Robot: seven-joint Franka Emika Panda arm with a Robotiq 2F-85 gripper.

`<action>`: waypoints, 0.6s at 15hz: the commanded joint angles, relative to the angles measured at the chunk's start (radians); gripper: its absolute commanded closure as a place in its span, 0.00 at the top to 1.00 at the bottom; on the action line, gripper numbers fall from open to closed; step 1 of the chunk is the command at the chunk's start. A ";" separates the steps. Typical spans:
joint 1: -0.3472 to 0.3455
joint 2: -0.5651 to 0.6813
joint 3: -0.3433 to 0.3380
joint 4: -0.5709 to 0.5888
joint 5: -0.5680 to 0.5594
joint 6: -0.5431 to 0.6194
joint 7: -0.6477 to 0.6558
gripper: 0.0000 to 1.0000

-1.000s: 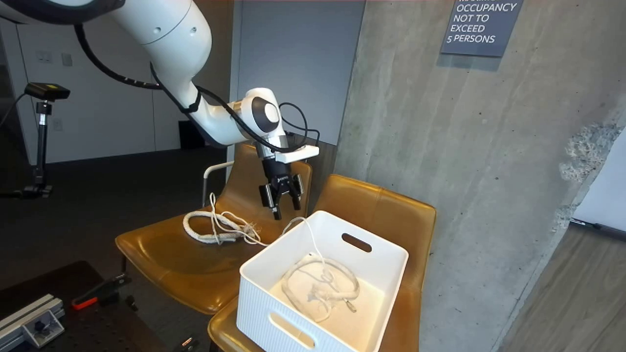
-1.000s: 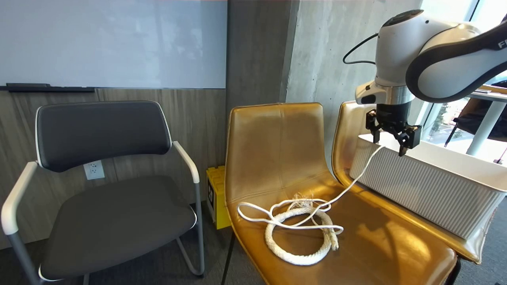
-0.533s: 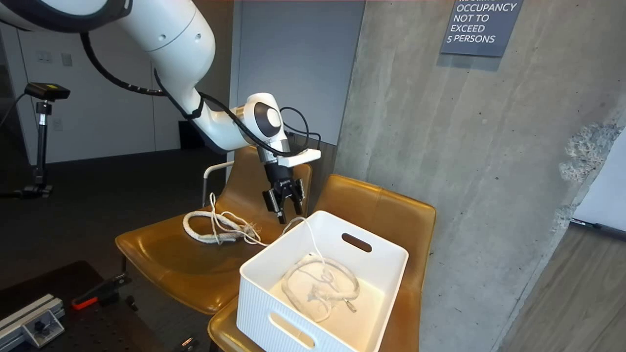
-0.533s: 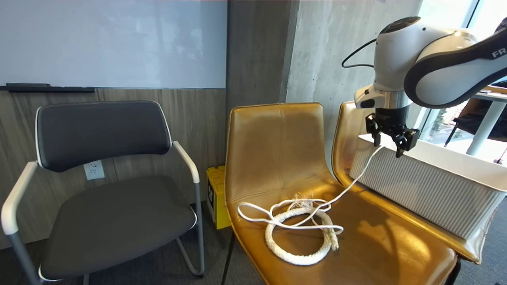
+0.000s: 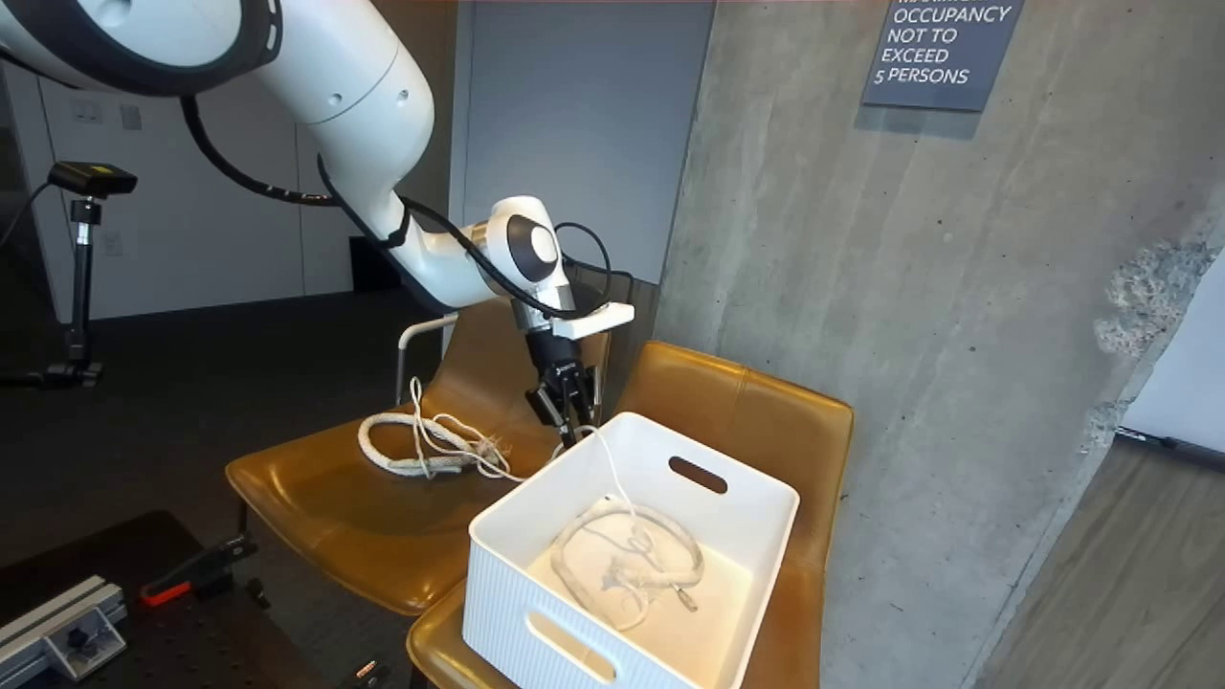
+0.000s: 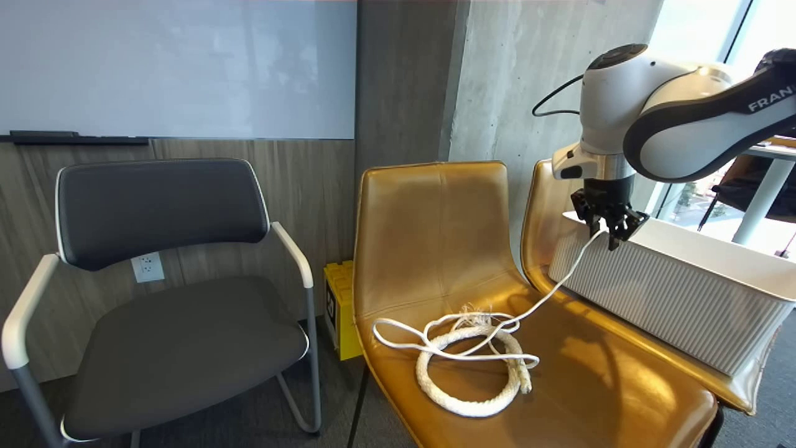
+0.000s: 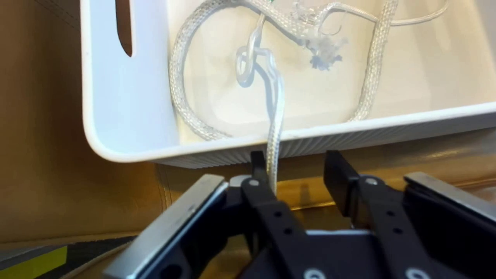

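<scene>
In the lower middle of the wrist view, the hand (image 7: pixel 297 166) is released: its two fingers stand apart, with a gap. The white cord (image 7: pixel 273 155) appears in this gap, just beside the finger nearer to the left of the frame; whether they touch, I cannot tell. From there the cord runs upward in the frame, over the rim of the white box (image 7: pixel 387 121), inside which a thick rope (image 7: pixel 179 73) lies curved. In an exterior view, the cord descends from the hand, at the right, toward a rope ring (image 6: pixel 476 407) on the brown chair (image 6: pixel 591 373), at the lower middle.
</scene>
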 commanded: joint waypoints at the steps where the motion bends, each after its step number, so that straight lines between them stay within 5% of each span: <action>1: 0.002 0.014 -0.001 0.043 -0.017 0.001 -0.011 0.13; 3: 0.012 0.015 0.003 0.056 -0.015 -0.010 -0.006 0.01; 9: 0.090 0.010 0.054 0.064 0.007 -0.028 0.034 0.01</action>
